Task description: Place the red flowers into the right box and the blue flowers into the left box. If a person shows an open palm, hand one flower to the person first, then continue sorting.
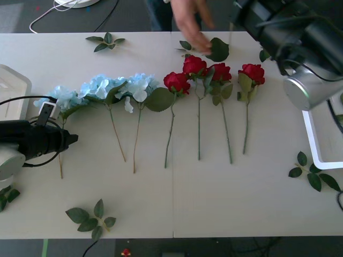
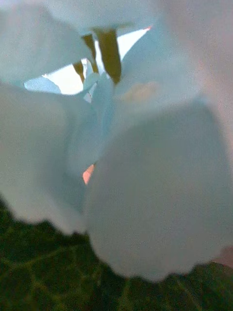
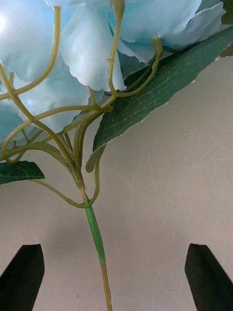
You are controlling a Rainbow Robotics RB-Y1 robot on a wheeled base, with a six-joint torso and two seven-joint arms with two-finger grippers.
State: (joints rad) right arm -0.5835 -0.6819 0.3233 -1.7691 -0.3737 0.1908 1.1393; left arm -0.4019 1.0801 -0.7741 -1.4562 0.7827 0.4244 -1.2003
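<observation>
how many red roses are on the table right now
4, in a row right of the blue flowers: one beside the blue ones, one slightly farther back, one next, and the rightmost near the right arm.

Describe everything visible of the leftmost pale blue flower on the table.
The leftmost pale blue flower is a cluster of soft fabric-like petals on branching yellowish stalks that join a thin green-to-brown stem, with a broad dark green leaf. It lies flat on the beige table, bloom away from the robot. The open left gripper straddles its stem without touching.
</observation>
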